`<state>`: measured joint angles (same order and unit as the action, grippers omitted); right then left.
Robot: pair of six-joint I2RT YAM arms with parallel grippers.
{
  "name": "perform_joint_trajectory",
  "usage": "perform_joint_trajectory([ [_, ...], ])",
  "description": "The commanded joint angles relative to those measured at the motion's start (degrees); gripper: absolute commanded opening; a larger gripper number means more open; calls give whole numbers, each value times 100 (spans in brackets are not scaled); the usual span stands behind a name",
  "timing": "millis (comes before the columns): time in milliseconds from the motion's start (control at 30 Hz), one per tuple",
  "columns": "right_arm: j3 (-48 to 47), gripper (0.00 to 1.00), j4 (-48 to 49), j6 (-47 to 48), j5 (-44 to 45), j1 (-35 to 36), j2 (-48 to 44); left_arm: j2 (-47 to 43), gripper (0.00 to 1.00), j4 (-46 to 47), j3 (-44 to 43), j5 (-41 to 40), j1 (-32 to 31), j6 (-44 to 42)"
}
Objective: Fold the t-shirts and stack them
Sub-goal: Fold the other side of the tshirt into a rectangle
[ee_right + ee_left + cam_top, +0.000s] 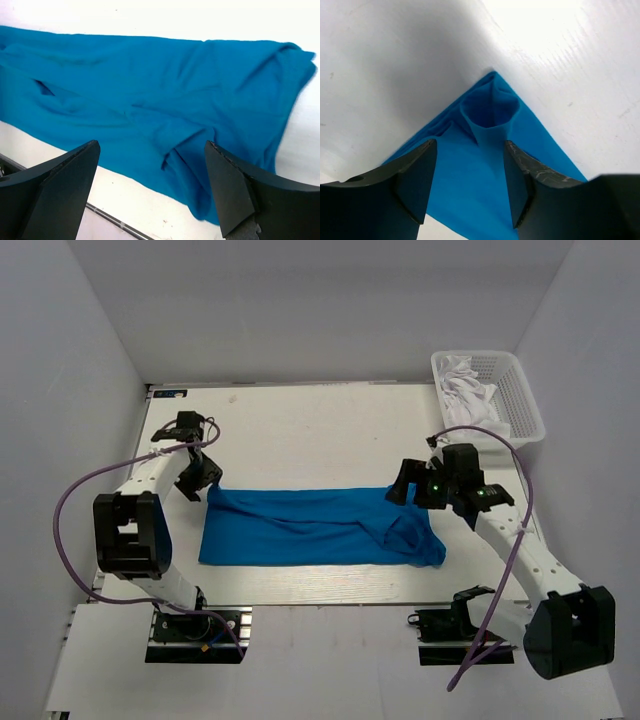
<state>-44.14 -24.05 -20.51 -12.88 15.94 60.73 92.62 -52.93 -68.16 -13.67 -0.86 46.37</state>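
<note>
A blue t-shirt [318,527] lies folded into a long band across the middle of the white table [300,430]. My left gripper [205,483] is open over the shirt's far left corner; in the left wrist view the blue cloth [485,165] runs between the jaws, with a curled corner beyond them. My right gripper [403,490] is open above the shirt's rumpled right end, holding nothing; the right wrist view shows the shirt [150,95] spread below the wide-open jaws. More white t-shirts [466,390] lie in the basket.
A white mesh basket [519,400] stands at the table's back right corner. White walls close in the table on the left, right and back. The table's front edge and a metal rail [105,216] lie just below the shirt.
</note>
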Motion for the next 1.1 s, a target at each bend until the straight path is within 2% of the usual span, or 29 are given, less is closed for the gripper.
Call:
perform_joint_trajectory([
  [0,19,90,630,56,-478,49,220,11,66,230,-250,207,-19,-111],
  [167,-16,90,586,196,-206,49,352,-367,67,90,-136,23,42,-50],
  [367,54,90,498,214,-179,40,387,-1052,67,-604,-241,-514,42,126],
  [400,63,90,481,197,-171,32,396,-1131,71,-605,-242,-583,42,127],
  [433,81,90,481,205,-171,58,439,-1193,80,-605,-242,-584,42,127],
  [567,99,90,481,206,-171,40,606,-1273,83,272,214,142,42,-75],
  [633,55,90,463,197,-179,40,659,-1124,78,737,496,399,-10,-75],
  [667,37,90,506,197,-179,40,677,-1054,70,905,645,766,-63,-75],
  [733,37,90,568,179,-301,40,721,-817,60,1335,786,1329,-63,-75],
  [767,37,90,699,179,-346,49,764,-746,52,1781,909,1819,-63,-75],
  [800,-6,90,744,179,-459,58,843,-615,49,2029,962,2024,-115,-75],
  [867,-42,90,893,188,-679,67,923,-509,49,2730,1058,2480,-116,12],
  [933,-86,90,1016,162,-899,84,1134,-412,48,3015,1121,2676,-168,65],
  [1067,37,90,1333,117,-1041,172,1554,-201,48,2719,1172,2396,-221,65],
])
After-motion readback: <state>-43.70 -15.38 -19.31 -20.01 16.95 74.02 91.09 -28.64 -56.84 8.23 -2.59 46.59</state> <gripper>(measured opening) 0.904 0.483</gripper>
